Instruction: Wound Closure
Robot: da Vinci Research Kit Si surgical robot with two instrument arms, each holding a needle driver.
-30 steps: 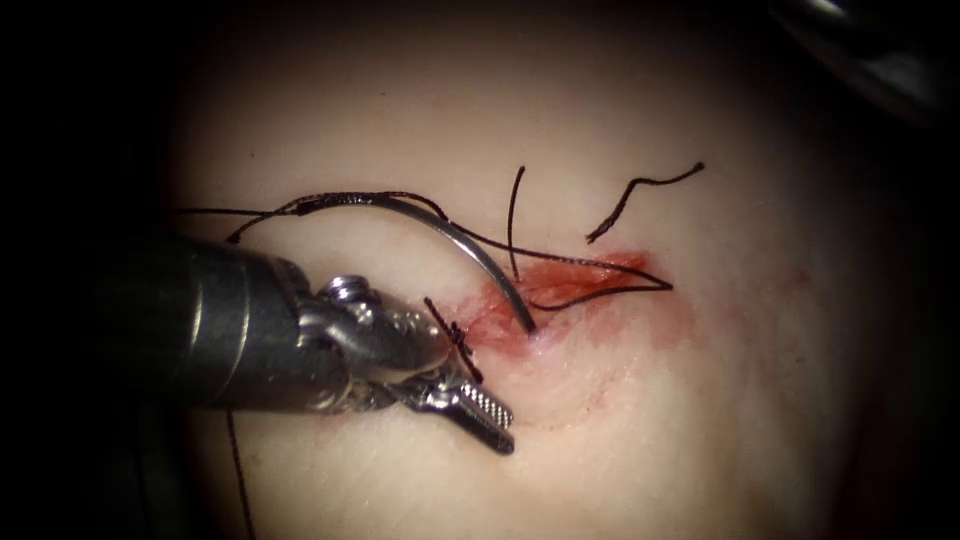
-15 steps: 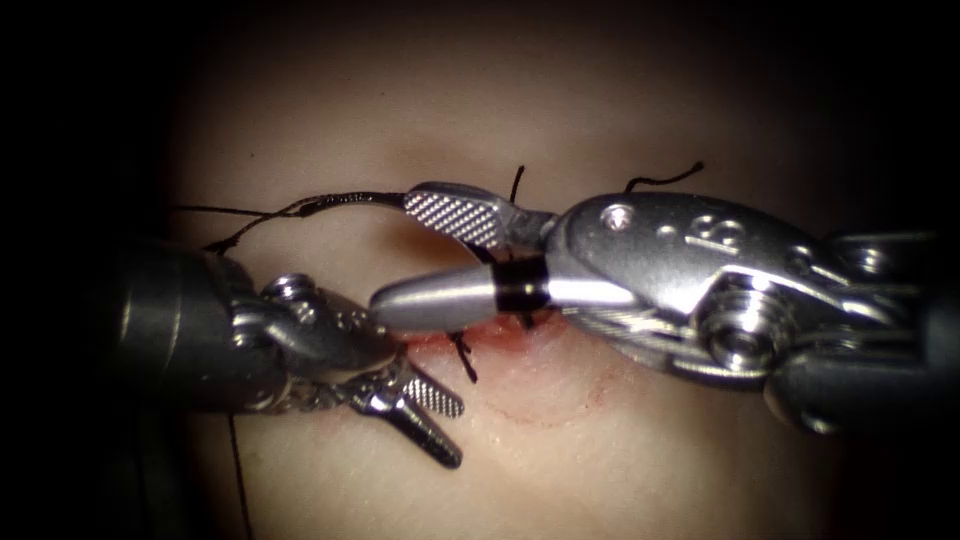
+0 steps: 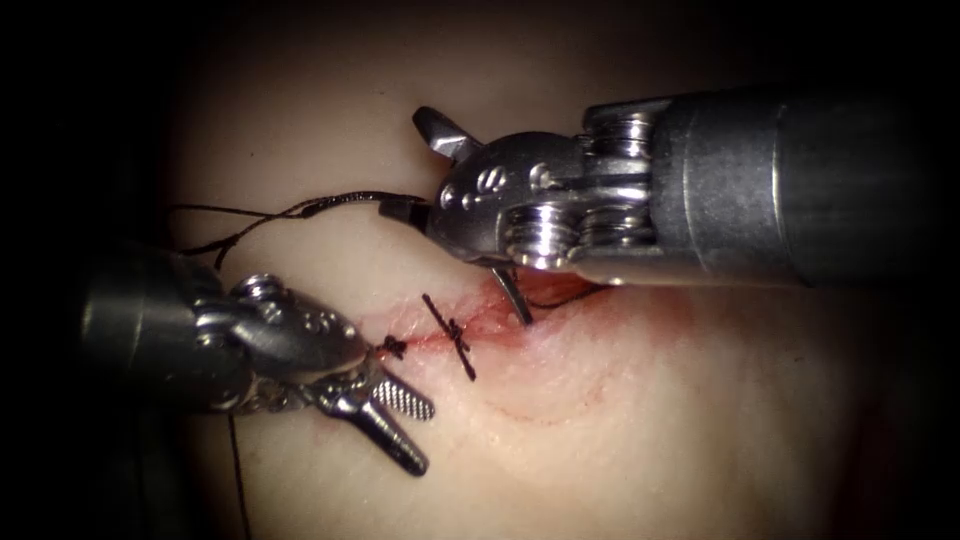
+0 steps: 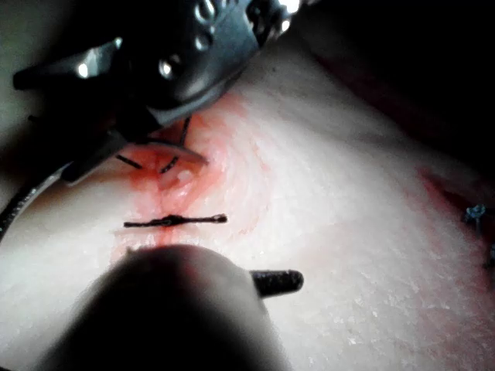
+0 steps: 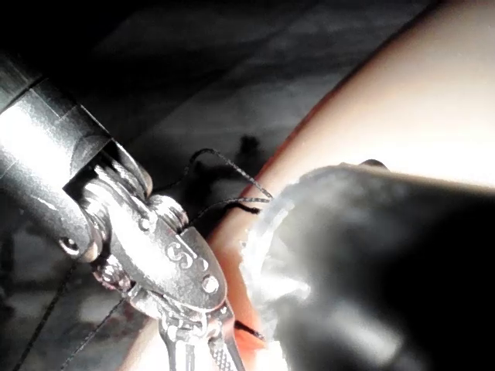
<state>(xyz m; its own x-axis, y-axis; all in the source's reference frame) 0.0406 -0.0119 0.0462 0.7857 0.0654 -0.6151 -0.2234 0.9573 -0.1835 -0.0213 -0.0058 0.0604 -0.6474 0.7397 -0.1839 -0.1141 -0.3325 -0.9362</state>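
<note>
Two stitches (image 3: 452, 335) are tied at the cut's (image 3: 500, 320) left end; the right portion remains unclosed. The needle (image 3: 512, 298) at frame centre is in the tissue (image 3: 620, 420). The right tool (image 3: 410, 165) and the left tool (image 3: 400, 425) are spread, grasping nothing.

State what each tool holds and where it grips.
Left tool: jaws open, nothing held. Right tool: open around the needle near its thread end, tip in tissue.

Dark, unlit surroundings on every side of one central pool of light.
</note>
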